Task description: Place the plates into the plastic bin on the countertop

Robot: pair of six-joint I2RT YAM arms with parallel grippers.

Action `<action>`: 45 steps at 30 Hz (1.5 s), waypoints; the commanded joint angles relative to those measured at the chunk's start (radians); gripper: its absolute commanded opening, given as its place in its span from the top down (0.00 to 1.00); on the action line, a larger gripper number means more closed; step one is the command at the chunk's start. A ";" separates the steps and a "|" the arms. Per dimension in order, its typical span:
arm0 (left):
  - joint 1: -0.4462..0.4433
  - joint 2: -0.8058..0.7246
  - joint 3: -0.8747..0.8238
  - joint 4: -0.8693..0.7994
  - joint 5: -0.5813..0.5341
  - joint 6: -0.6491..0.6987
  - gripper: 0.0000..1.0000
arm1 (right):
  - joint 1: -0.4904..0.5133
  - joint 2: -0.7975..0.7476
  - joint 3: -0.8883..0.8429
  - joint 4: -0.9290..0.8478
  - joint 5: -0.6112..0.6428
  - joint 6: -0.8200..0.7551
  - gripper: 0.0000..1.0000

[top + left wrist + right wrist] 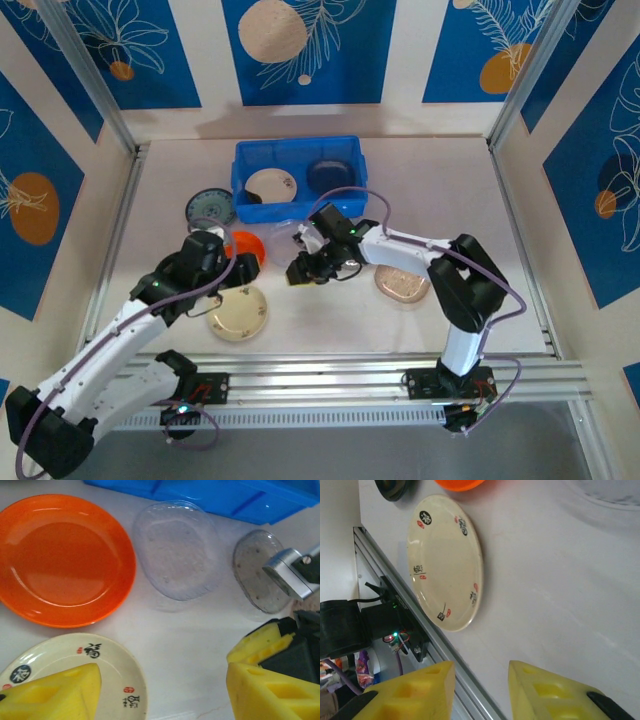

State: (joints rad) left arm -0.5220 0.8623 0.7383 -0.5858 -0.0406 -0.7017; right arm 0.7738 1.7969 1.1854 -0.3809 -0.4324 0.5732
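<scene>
The blue plastic bin [295,178] stands at the back of the countertop [330,325] and holds a cream plate [270,185] and a dark plate [328,175]. In front of it lie a teal-grey patterned plate [210,207], an orange plate [65,560], a clear plate [177,550], a smoky plate [255,575] and a cream plate with black characters [237,313]. My left gripper [165,690] is open, one finger over that cream plate's edge, bare counter between the fingers. My right gripper [482,685] is open and empty above the counter, close to the smoky plate.
Another pale plate [403,283] lies under my right forearm. The aluminium rail [420,630] runs along the near edge just past the cream plate [445,560]. Blue-patterned panels wall in the back and both sides.
</scene>
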 commanded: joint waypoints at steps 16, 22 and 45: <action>0.316 -0.055 -0.155 0.170 0.381 -0.040 0.32 | 0.105 0.265 0.257 -0.191 -0.068 -0.076 0.61; 0.354 -0.068 -0.187 0.199 0.406 -0.045 0.32 | 0.102 0.320 0.300 -0.211 -0.092 -0.094 0.64; 0.398 -0.100 -0.236 0.182 0.423 -0.027 0.33 | 0.104 0.482 0.460 -0.266 -0.153 -0.098 0.69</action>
State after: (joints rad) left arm -0.1432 0.7799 0.5171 -0.4034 0.3595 -0.7353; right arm 0.8768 2.2517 1.6039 -0.6174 -0.5434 0.4870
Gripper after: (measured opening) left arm 0.674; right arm 0.312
